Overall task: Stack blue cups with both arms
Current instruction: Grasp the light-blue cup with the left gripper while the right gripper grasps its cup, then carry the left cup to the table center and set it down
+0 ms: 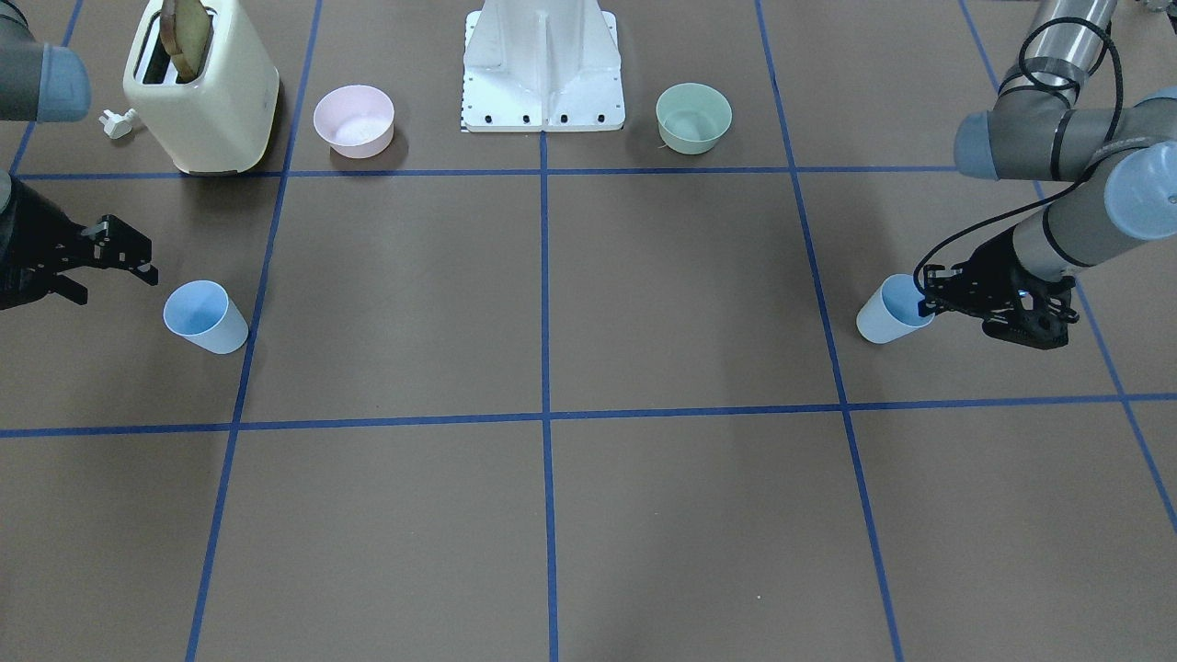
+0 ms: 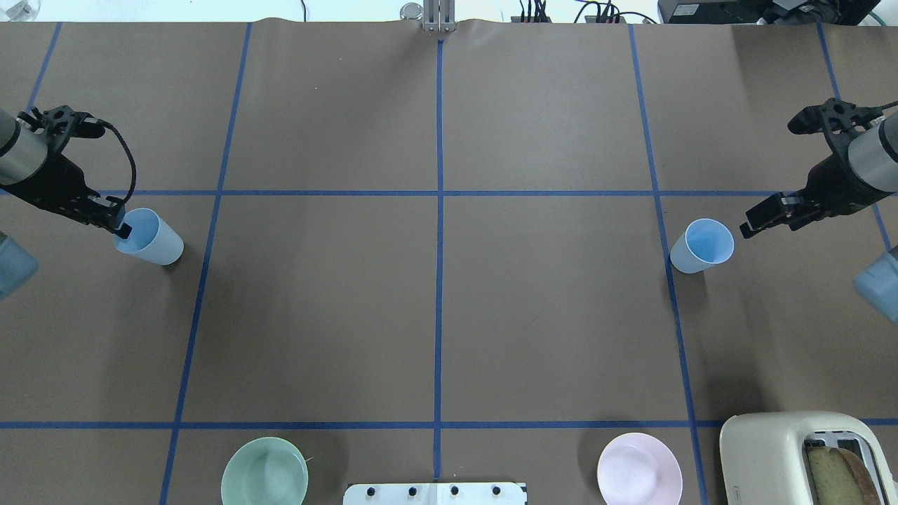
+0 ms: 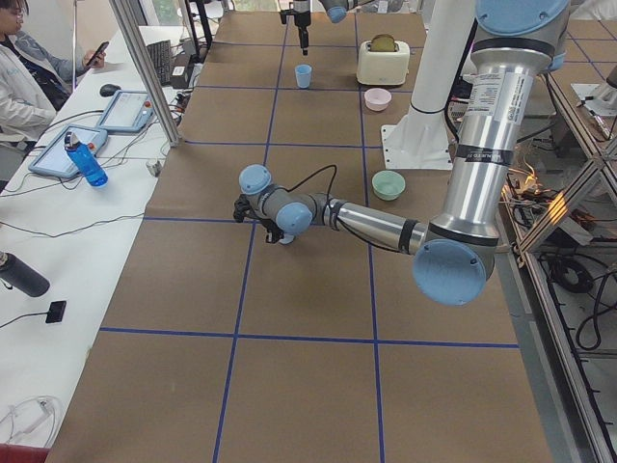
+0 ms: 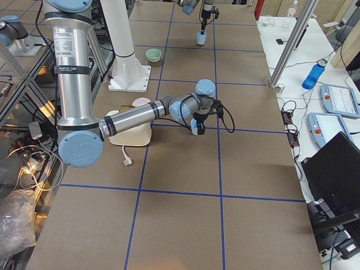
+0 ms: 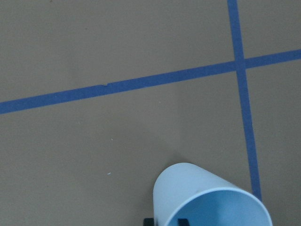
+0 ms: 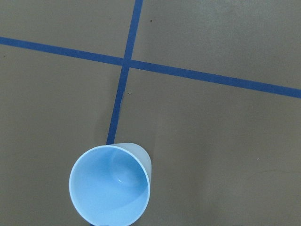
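Observation:
Two light-blue cups stand upright on the brown table. The left-side cup [image 2: 151, 238] [image 1: 887, 313] has my left gripper [image 2: 119, 226] [image 1: 927, 296] at its rim. In the left wrist view one fingertip [image 5: 183, 221] is inside that cup [image 5: 207, 197] and the other is just outside, shut on the wall. The right-side cup [image 2: 701, 245] [image 1: 204, 317] [image 6: 110, 186] stands free. My right gripper [image 2: 761, 219] [image 1: 115, 283] is open and empty, a short gap outward from that cup.
A cream toaster [image 1: 207, 92] holding bread, a pink bowl [image 1: 354, 119], a green bowl [image 1: 693, 117] and the white pedestal [image 1: 542, 64] stand along the robot's edge of the table. An operator [image 3: 19, 77] sits at a side desk.

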You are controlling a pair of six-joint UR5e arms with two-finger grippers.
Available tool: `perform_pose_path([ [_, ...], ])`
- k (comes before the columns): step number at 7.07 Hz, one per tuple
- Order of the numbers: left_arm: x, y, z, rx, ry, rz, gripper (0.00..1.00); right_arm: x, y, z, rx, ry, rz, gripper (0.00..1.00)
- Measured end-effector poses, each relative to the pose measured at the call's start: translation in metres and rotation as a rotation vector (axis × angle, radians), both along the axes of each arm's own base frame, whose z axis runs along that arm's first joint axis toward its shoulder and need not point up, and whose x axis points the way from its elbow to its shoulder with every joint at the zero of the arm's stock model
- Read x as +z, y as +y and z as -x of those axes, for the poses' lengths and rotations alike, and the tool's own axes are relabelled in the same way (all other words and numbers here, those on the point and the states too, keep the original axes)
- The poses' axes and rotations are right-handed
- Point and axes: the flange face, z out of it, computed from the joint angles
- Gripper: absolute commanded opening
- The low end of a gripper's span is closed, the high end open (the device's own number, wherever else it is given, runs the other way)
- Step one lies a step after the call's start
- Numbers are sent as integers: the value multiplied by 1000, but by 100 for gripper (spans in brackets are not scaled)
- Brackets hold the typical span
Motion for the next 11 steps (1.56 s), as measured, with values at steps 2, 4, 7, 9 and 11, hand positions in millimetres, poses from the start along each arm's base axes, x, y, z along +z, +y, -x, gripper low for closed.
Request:
perform_pose_path([
  [2,-21,-9,-6,-7,10,1,0,0,0,4,-6,1,-1,85],
  [4,-85,-34,-22,-56,13,58,0,2,-3,14,-17,10,-3,83],
  [7,-191,-41,-74,-122,34,157,0,5,-6,32,-35,25,-8,82],
  [9,-238,-26,-118,-154,37,190,0,7,-14,41,-42,29,-6,77],
  [11,-274,-5,-160,-174,38,208,0,9,-19,45,-46,33,-4,76],
])
